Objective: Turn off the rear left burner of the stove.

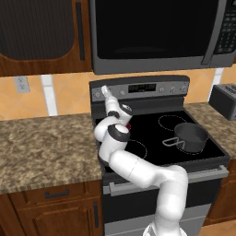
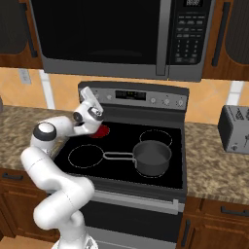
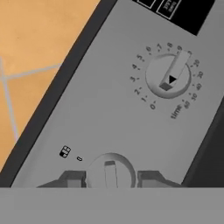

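Observation:
The stove [image 1: 156, 138] [image 2: 126, 165] is a black glass-top range with a grey back panel [image 3: 100, 113]. Its rear left burner [image 2: 100, 131] glows red just past my wrist; in the left base view a sliver of that red burner [image 1: 129, 126] shows behind my arm. My gripper [image 1: 104, 89] [image 2: 86, 91] [image 3: 110, 179] is pressed up to the panel's left end. In the hand view its two fingertips [image 3: 72, 178] stand on either side of the second knob [image 3: 110, 171] from the left and touch its round rim. The knob's bar points straight up in that view.
A second dial [image 3: 168, 76] with numbers around it sits further along the panel. A dark pot [image 1: 190, 134] [image 2: 152, 156] stands on the front right burner, handle toward the left. A microwave [image 1: 152, 32] hangs overhead. A toaster [image 2: 237, 129] sits on the right counter.

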Available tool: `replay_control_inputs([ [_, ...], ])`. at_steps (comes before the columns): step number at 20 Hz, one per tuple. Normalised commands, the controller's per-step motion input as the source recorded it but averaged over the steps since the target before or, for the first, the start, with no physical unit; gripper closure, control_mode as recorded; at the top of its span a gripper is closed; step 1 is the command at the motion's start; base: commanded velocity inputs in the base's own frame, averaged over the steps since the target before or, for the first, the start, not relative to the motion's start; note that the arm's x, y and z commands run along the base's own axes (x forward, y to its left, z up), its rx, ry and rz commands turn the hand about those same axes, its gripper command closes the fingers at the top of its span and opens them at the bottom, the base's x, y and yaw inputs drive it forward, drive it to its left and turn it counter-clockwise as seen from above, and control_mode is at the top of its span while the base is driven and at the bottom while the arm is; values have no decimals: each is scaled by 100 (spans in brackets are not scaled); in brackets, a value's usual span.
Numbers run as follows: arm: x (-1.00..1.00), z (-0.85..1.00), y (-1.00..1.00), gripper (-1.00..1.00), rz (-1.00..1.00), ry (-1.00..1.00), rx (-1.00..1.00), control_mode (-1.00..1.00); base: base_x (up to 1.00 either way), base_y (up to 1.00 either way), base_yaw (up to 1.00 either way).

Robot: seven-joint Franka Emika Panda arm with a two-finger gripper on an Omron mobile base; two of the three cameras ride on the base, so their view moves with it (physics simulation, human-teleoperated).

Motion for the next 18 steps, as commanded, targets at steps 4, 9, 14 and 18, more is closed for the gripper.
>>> replay_control_inputs([
  [4, 0, 17, -17, 100, -4, 0, 43, -100, 0, 0, 0],
  [9, 0, 21, -16, 100, -5, 0, 46, -100, 0, 0, 0],
  [14, 0, 26, -15, 100, -6, 0, 49, -100, 0, 0, 0],
  [18, 0, 24, -11, 100, -8, -1, 52, -100, 0, 0, 0],
])
